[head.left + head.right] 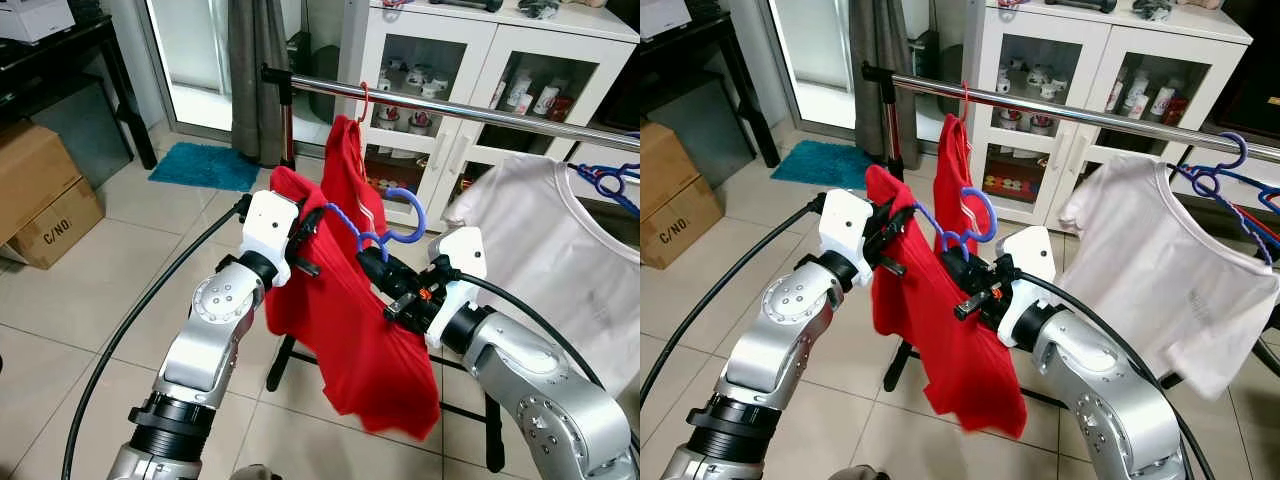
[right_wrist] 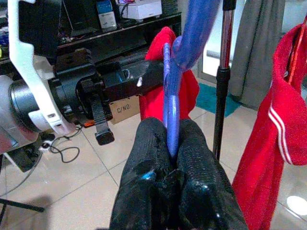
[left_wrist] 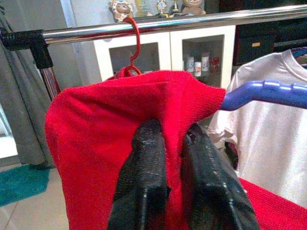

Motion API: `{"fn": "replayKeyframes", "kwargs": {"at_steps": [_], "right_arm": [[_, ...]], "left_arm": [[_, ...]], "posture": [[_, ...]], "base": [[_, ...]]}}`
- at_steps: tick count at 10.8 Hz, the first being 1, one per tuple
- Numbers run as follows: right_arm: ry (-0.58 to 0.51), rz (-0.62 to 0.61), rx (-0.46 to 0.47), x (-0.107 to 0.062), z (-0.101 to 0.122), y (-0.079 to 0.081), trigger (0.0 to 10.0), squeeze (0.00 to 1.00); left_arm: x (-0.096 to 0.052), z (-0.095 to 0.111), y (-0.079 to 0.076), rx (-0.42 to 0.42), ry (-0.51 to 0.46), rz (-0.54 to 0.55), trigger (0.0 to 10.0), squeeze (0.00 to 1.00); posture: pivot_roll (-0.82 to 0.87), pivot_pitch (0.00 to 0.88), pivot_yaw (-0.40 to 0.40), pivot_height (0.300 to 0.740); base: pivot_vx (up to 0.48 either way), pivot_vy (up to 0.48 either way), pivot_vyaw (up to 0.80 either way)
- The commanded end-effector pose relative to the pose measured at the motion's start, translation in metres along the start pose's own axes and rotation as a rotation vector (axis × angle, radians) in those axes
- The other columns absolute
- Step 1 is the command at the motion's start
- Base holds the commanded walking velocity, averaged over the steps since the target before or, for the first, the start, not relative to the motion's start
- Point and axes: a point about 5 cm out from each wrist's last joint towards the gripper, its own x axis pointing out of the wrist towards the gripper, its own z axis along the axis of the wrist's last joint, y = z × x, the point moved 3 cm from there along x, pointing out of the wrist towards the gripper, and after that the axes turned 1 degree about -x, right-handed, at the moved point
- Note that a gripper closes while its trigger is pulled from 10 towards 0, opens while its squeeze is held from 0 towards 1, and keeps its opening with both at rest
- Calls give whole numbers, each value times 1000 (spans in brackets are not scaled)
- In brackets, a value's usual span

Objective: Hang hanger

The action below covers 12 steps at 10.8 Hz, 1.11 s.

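A blue hanger (image 1: 385, 222) carries a red shirt (image 1: 340, 330), and I hold both below the chrome rail (image 1: 470, 108). My left gripper (image 1: 305, 240) is shut on the shirt's shoulder, where the cloth covers the hanger's arm; its fingers (image 3: 148, 182) pinch red fabric (image 3: 110, 124). My right gripper (image 1: 372, 262) is shut on the blue hanger (image 2: 170, 96) just under its hook. The hook (image 1: 405, 215) sits lower than the rail and apart from it. Another red garment (image 1: 352, 170) hangs on the rail from a red hanger (image 3: 134, 38).
A white T-shirt (image 1: 560, 250) hangs on the rail to my right beside blue hangers (image 1: 610, 180). Behind the rail stands a white glass-door cabinet (image 1: 470, 70). Cardboard boxes (image 1: 40, 190) and a teal mat (image 1: 205, 165) lie on the tiled floor to my left.
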Motion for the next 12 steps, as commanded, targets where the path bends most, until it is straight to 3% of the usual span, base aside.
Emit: {"fn": "replayKeyframes", "kwargs": {"at_steps": [1, 5, 8, 10, 11, 12], "right_arm": [[9, -22, -8, 0, 0, -5, 0, 0], [45, -55, -20, -1, -6, -11, 0, 0], [152, -108, -82, -5, -22, -21, 0, 0], [311, -76, -216, -20, -47, -26, 0, 0], [322, -63, -222, -24, -50, -26, 0, 0], [329, -47, -241, -25, -50, -27, 0, 0]], "left_arm": [[0, 8, 0, -5, -35, -4, 0, 0], [-1, 19, -7, -25, -86, -47, 0, 0], [-6, 29, -14, -19, -106, -106, 0, 0], [-12, 55, -14, -101, -177, -163, 0, 0], [-11, 68, -11, -159, -218, -177, 0, 0], [-7, 74, 0, -188, -237, -122, 0, 0]], "posture": [[76, 8, -17, 740], [78, 9, -20, 740], [74, 6, -12, 740], [74, 7, -10, 740], [77, 5, -11, 740], [77, 4, -11, 740]], "base": [[0, 0, 0], [0, 0, 0], [0, 0, 0], [0, 0, 0], [0, 0, 0], [0, 0, 0]]}}
